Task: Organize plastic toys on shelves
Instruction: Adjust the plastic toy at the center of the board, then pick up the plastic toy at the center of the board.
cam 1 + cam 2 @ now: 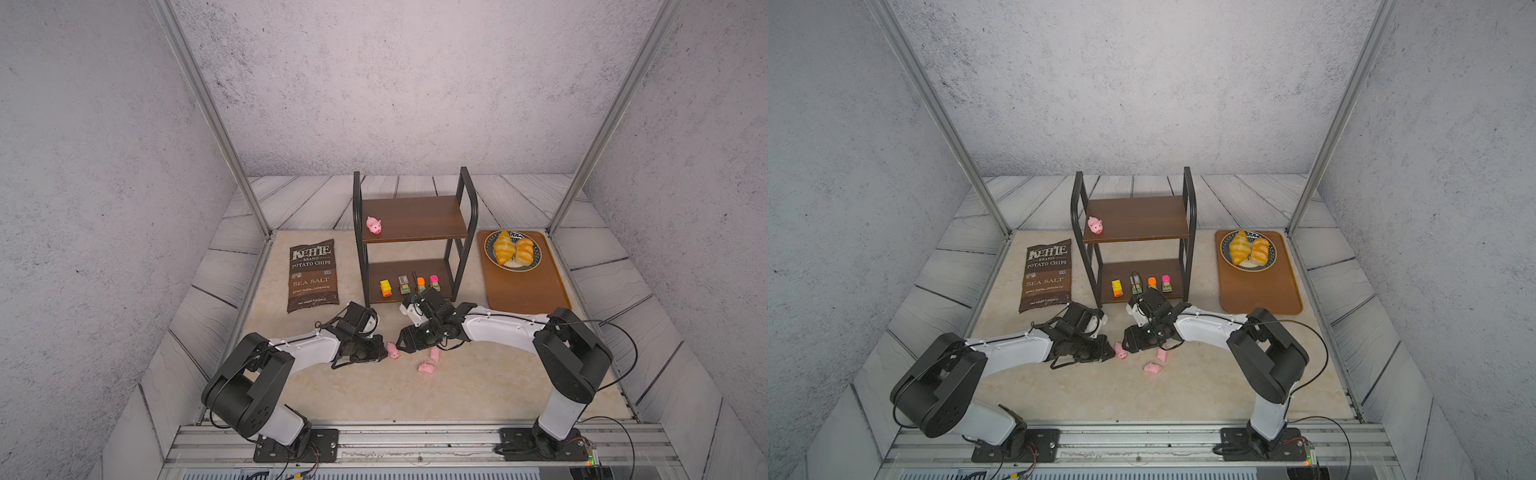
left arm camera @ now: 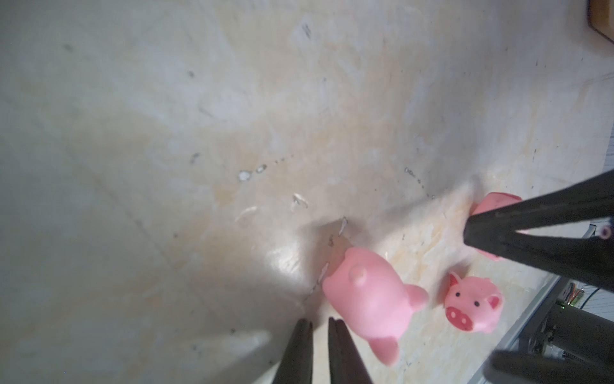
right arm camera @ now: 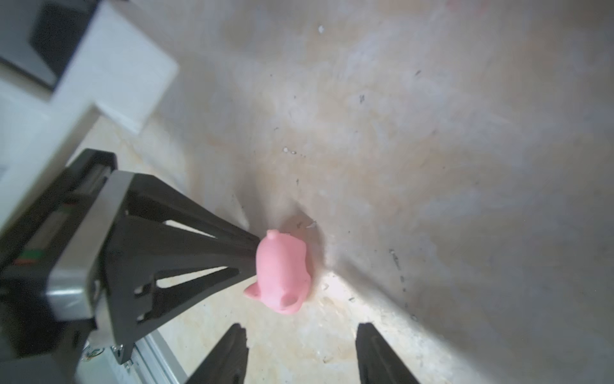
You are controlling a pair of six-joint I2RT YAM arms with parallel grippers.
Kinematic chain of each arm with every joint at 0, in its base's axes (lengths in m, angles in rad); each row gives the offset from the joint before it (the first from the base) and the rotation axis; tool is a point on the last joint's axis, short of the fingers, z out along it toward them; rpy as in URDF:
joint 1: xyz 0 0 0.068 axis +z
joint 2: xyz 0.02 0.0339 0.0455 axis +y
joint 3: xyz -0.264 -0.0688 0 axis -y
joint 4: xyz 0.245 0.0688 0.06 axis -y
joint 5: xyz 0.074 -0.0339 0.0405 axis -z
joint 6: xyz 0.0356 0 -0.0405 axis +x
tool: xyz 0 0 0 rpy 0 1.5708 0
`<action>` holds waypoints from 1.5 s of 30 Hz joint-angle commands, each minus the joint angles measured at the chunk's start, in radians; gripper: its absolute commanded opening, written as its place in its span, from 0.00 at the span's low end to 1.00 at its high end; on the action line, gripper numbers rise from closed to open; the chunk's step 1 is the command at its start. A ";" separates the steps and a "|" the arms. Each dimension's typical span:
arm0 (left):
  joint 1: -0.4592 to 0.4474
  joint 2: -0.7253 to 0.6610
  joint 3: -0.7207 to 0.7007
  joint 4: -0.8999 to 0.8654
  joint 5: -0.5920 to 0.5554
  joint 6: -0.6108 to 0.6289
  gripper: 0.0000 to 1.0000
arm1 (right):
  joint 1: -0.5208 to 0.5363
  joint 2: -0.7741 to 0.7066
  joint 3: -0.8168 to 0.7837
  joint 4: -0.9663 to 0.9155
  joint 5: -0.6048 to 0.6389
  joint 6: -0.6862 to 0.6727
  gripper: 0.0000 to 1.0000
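The shelves [image 1: 415,218], dark wood boards in a black tube frame, hold four trucks [image 1: 385,288] below and one pig [image 1: 374,225] on top. The right gripper [image 3: 302,327] stands released and empty; the left gripper [image 2: 319,345] is almost clenched, grasping nothing. Three loose pigs [image 1: 427,368] lie on the table [image 1: 374,395] by their tips. We centre the open jaws across the nearest pig [image 3: 282,272]: its smooth, rounded body probably slips.

both top views look down from high in front over the whole table [image 1: 374,395]; wrist views sit close, sharing one pig [image 2: 368,292] [image 3: 282,272].
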 commanded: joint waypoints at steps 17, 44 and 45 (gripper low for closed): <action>-0.003 0.031 -0.006 -0.016 0.009 0.002 0.16 | 0.029 0.138 0.044 0.056 -0.086 0.022 0.43; 0.007 -0.265 0.036 -0.282 -0.248 0.033 0.43 | 0.031 -0.167 0.110 -0.123 -0.064 -0.040 0.00; 0.007 -0.279 0.034 -0.292 -0.257 0.031 0.43 | 0.031 -0.184 0.133 -0.150 -0.058 -0.055 0.00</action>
